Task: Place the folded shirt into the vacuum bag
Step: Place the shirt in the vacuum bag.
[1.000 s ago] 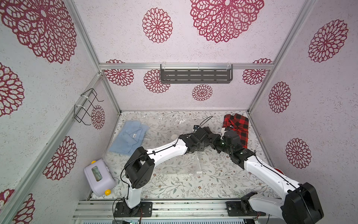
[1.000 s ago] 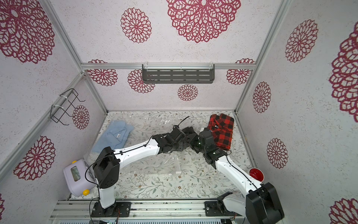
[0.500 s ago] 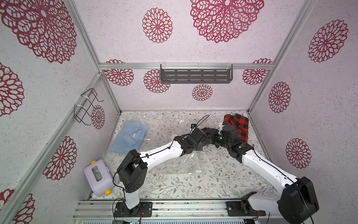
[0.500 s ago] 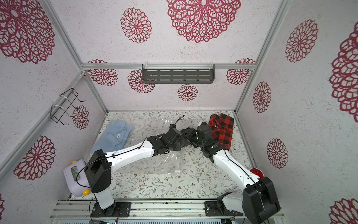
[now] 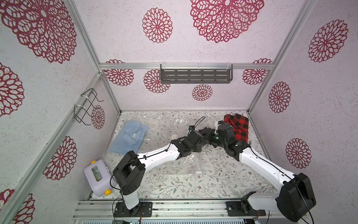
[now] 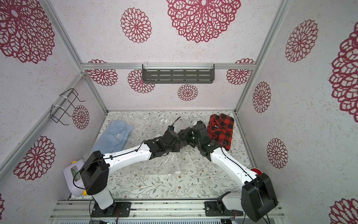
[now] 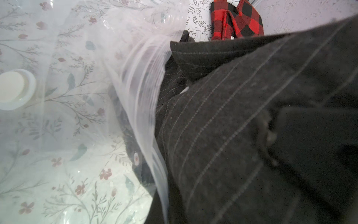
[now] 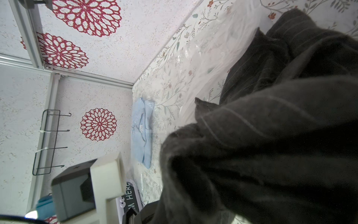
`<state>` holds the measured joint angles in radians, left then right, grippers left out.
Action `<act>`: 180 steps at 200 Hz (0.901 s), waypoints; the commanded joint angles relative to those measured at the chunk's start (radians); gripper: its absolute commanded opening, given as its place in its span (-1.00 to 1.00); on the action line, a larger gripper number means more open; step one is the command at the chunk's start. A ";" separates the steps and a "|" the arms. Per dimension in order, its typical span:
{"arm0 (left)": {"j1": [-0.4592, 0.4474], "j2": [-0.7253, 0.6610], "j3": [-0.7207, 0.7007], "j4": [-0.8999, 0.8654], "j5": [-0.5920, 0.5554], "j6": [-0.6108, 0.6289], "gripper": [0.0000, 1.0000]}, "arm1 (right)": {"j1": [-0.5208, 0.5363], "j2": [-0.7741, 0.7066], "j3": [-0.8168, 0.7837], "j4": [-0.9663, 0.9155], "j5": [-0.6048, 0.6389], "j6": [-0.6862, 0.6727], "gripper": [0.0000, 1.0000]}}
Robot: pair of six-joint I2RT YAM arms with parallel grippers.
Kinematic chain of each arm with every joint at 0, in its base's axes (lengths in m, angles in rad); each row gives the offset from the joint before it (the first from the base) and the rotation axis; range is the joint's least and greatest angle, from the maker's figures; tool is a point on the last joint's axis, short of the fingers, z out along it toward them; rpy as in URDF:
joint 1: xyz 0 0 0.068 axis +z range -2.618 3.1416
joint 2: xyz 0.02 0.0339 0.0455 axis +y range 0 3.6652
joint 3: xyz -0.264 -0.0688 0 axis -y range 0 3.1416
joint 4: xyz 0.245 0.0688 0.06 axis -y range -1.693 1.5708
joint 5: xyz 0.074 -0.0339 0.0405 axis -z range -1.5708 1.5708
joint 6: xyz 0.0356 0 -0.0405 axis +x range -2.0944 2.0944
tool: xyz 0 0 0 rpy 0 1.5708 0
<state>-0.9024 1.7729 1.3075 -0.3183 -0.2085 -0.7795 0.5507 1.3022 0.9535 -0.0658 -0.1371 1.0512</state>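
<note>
My left end effector [image 5: 205, 133] and right end effector [image 5: 213, 133] are both closed, and I think each pinches the dark shirt [image 7: 232, 126]. The dark shirt sits at the open mouth of the vacuum bag [image 7: 77, 116], partly inside it. It looks soft, light and floppy, so it can sag and come unfolded. The vacuum bag looks thin and slippery. I would hold the dark shirt by its thick folded edge.

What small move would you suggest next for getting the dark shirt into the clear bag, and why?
Probably slide the dark pinstriped shirt further into the vacuum bag, toward its white valve. Only the shirt's leading fold seems to lie past the bag's zip edge, and most of it hangs outside.
</note>
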 commanded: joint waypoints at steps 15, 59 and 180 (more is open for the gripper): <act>0.002 -0.062 -0.022 0.117 0.021 -0.001 -1.00 | 0.059 -0.040 -0.016 -0.029 0.050 -0.075 -1.00; 0.000 -0.057 -0.022 0.121 0.014 -0.006 -1.00 | 0.086 -0.093 -0.007 -0.171 0.206 -0.159 -1.00; -0.010 0.047 0.034 0.133 0.043 -0.009 -1.00 | 0.086 -0.227 -0.073 -0.319 0.422 -0.233 -1.00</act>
<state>-0.9028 1.7817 1.3006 -0.2180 -0.1806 -0.7902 0.6357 1.1137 0.8963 -0.3790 0.2073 0.8528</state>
